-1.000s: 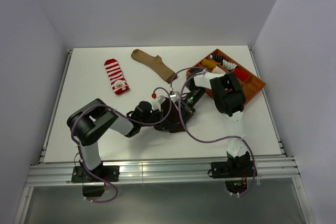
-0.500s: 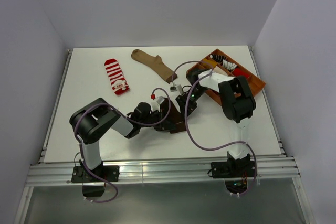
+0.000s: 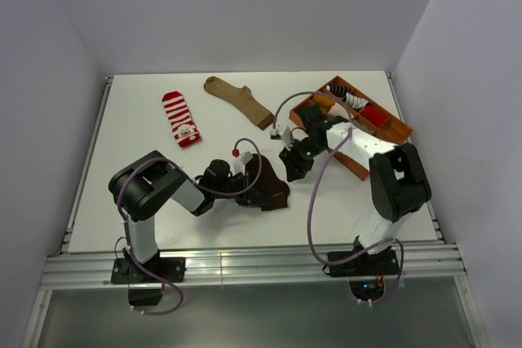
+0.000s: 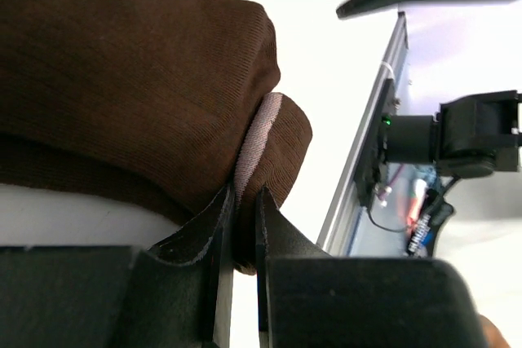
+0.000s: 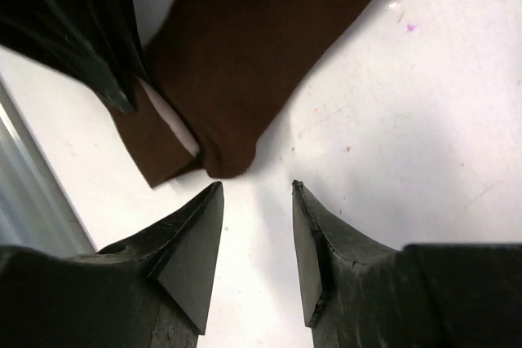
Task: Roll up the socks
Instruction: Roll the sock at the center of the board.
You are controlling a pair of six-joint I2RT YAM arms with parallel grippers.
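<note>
A dark brown sock (image 3: 275, 188) lies bunched on the white table between the two arms. My left gripper (image 3: 258, 194) is shut on it; in the left wrist view the jaws (image 4: 242, 195) pinch a folded edge with a pale inner band (image 4: 259, 132). The right gripper (image 3: 292, 174) is just right of the brown sock. Its jaws are open with only bare table between the fingertips (image 5: 257, 187), and the sock's rounded end (image 5: 232, 152) lies just beyond them. A red-and-white striped sock (image 3: 181, 118) and a tan sock (image 3: 238, 99) lie flat at the back.
An orange tray (image 3: 400, 126) at the back right holds several rolled socks (image 3: 353, 99). Purple cables loop over the table near both grippers. The table's metal rail (image 4: 367, 152) runs along the near edge.
The right gripper has opened, let go of the brown sock and risen a little as its arm swung right. The left gripper stays shut on the sock.
</note>
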